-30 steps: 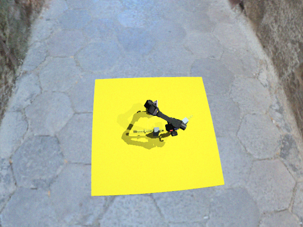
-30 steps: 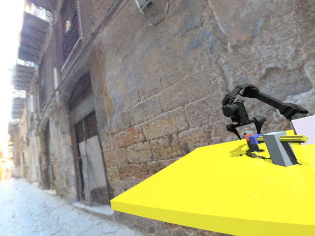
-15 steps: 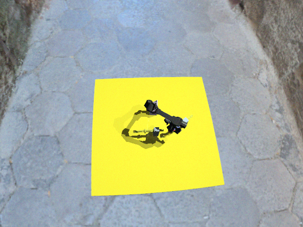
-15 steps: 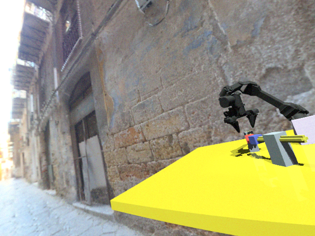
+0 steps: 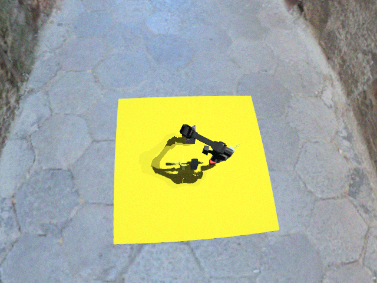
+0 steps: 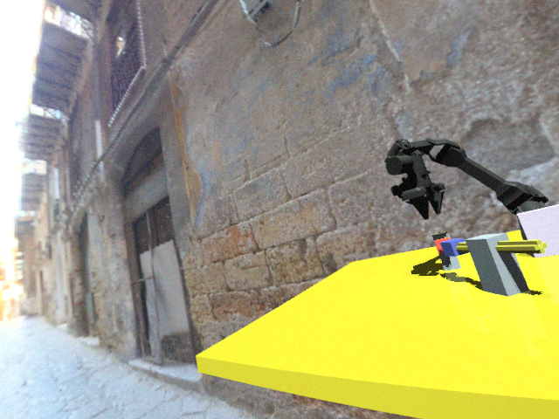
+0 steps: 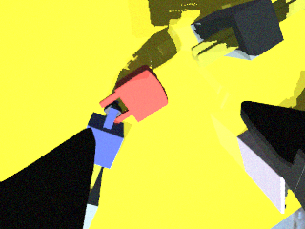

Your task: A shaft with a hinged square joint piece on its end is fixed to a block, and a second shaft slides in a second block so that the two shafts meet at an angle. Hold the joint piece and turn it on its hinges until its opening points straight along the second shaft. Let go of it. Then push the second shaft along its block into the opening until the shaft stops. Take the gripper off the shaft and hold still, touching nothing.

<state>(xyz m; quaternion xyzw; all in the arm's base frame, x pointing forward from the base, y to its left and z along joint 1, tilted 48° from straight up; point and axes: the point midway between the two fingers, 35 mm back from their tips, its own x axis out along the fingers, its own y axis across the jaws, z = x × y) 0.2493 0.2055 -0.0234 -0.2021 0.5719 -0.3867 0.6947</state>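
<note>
My gripper [image 6: 432, 215] [image 7: 170, 121] is open and empty, raised above the joint. In the wrist view its black fingers stand wide apart. The red joint piece [image 5: 212, 161] [image 6: 440, 245] [image 7: 145, 95] sits between the fingers in that picture, below them and untouched. It is hinged to a blue part [image 6: 451, 247] [image 7: 107, 149] on the end of the first, yellow shaft [image 6: 516, 245], which runs through a grey block [image 6: 482, 264]. The second block [image 5: 194, 164] [image 7: 259, 29] stands beyond the red piece. The second shaft lies in shadow, and its gap to the opening is unclear.
The blocks stand on a yellow table top [image 5: 146, 213] [image 6: 338, 333]. A pale lavender panel [image 6: 541, 227] [image 7: 262, 174] stands at the arm's base. The arm [image 5: 207, 140] [image 6: 480, 173] reaches over from the base and casts shadows around the second block.
</note>
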